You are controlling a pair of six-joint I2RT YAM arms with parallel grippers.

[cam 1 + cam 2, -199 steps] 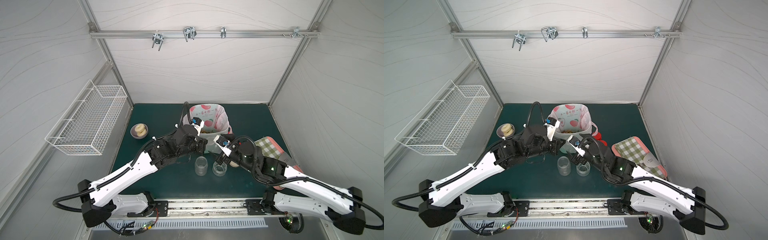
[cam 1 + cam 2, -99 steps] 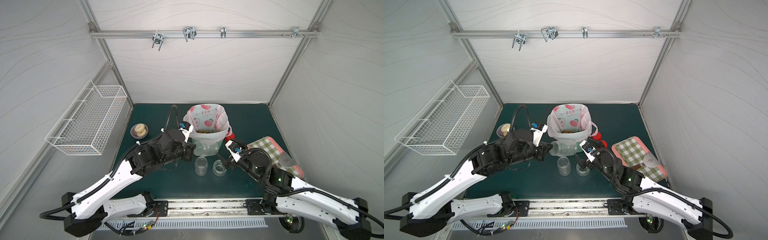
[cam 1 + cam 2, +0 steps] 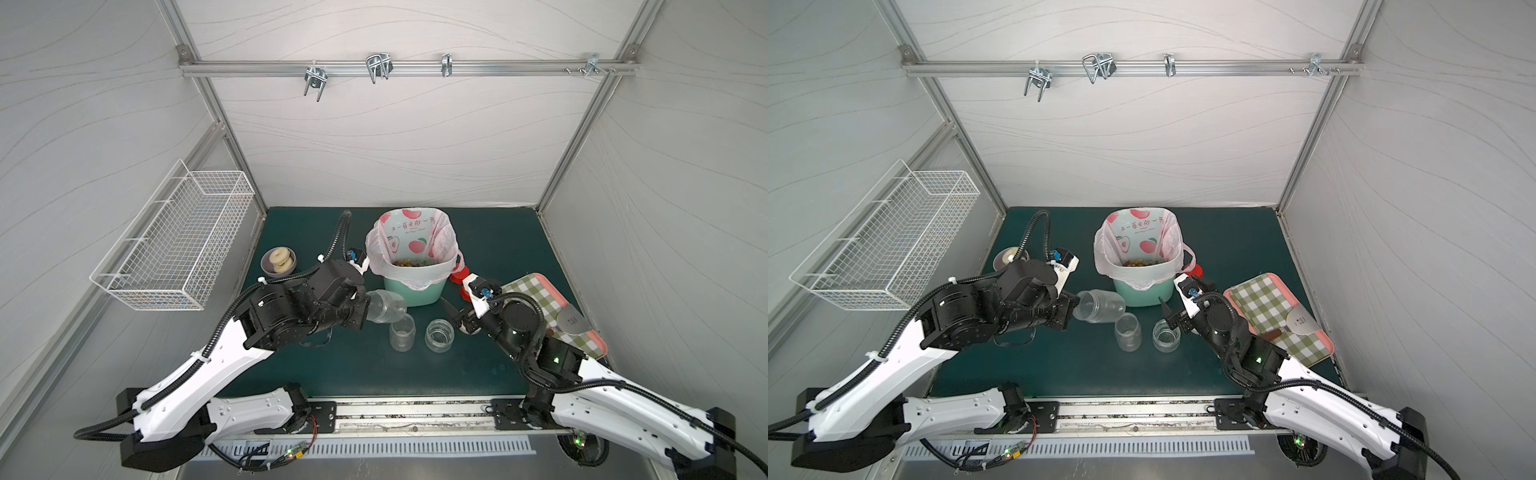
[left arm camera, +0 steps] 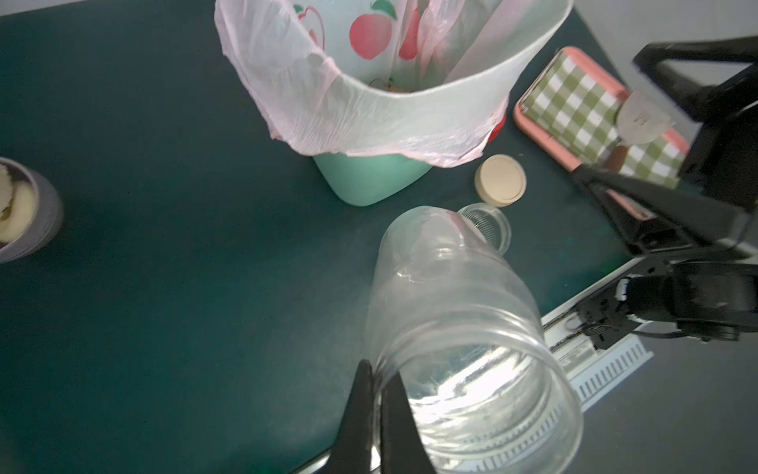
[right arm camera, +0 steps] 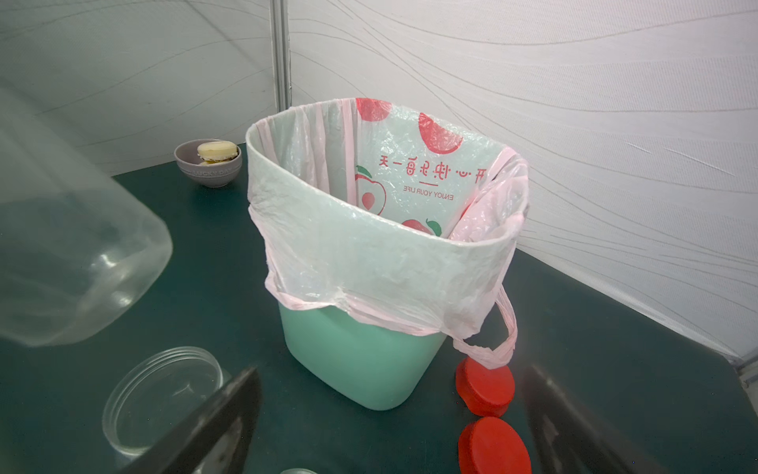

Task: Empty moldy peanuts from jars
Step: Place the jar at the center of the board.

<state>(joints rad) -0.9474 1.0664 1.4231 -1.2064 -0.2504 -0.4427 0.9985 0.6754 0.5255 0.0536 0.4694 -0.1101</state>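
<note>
Pinching an empty jar [image 3: 384,306] by its rim with the left fingers [image 4: 359,414], tilted sideways at frame centre for tipping; peanuts [image 3: 409,262] lying in the bin [image 3: 415,291] just above; right fingers [image 5: 213,422] spread wide, empty, beside a squat jar [image 3: 439,334].

Left pincer [image 4: 378,381] pinched closed, right pincer [image 5: 391,394] (jaws spread wide) held low, both arms angled inward

Pink fruit-print plastic bag [image 5: 410,180], far centre: "ENJOY YOUR LIFE" printed under a line of Chinese characters, seen mirrored. Small grey round bowl [image 5: 209,170], far left: "LUCKY DAY" embossed on wall.
</note>
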